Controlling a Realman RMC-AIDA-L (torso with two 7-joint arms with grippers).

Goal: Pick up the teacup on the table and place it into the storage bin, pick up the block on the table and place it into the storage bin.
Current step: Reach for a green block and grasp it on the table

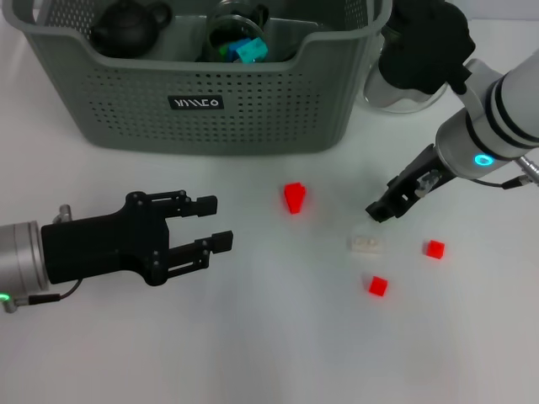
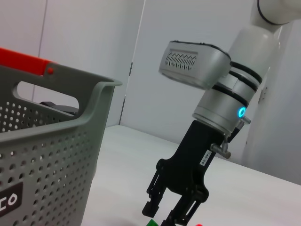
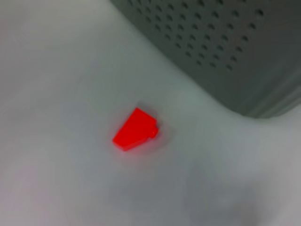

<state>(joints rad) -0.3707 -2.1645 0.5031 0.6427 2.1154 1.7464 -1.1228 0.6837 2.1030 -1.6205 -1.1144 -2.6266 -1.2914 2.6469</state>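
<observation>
Right end effector (image 1: pixel 381 208) low over the tabletop (image 1: pixel 269 353), tips just above and beside the white block (image 1: pixel 365 244); holds nothing. The left wrist view shows its fingers (image 2: pixel 153 205) partly open, so: a clear gap, not pinching anything. Its wrist camera looks at the red wedge block (image 3: pixel 135 129) lying alone on the tabletop near the storage bin (image 3: pixel 225 42) corner.

Left end effector (image 1: pixel 221 224) hovers over the left of the tabletop, fingers spread wide, empty, well apart from every block. Looks idle.

Blocks on the tabletop: red wedge block (image 1: pixel 294 197) just in front of the storage bin (image 1: pixel 202 105), white block, small green block, and two small red cubes (image 1: pixel 434 248) and (image 1: pixel 377 285) to the right. No teacup visible on the tabletop; dark teapot-like item and a glass with coloured pieces sit inside the bin. A clear glass teapot (image 1: pixel 402 84) stands beside the bin, partly hidden by the right arm.

Judgement: teacup step probably done, block step in hand, right arm in approach before a grasp. The target could be any of the blocks near it; cannot say which. Next move calls for centring the tips over one block, opening wider, descending, closing. The blocks are small, so a slip is possible.
</observation>
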